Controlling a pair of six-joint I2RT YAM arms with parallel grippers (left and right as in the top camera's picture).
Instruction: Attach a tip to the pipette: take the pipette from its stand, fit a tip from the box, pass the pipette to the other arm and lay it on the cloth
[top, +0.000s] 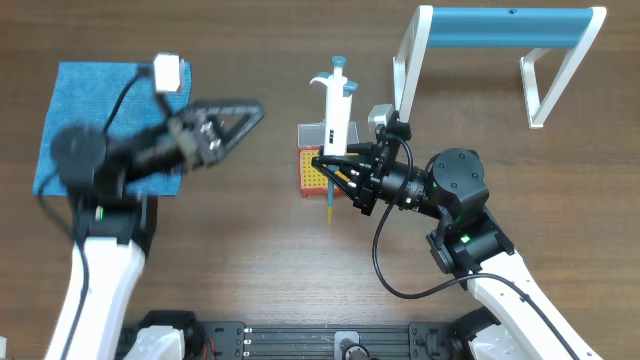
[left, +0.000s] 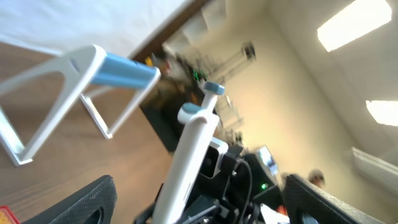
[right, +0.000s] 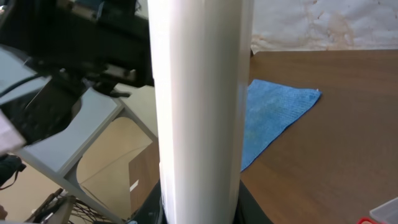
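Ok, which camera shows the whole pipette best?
The top view: the pipette shows from plunger to lower end, gripped by the right tool. The left wrist view catches its upper body and plunger; the right wrist view, a close stretch of its white barrel.

bright even room light, ceiling panels (left: 349, 26) glaring, shadows soft.

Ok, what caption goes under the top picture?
Right gripper holds the pipette by the tip box; left gripper open near cloth.
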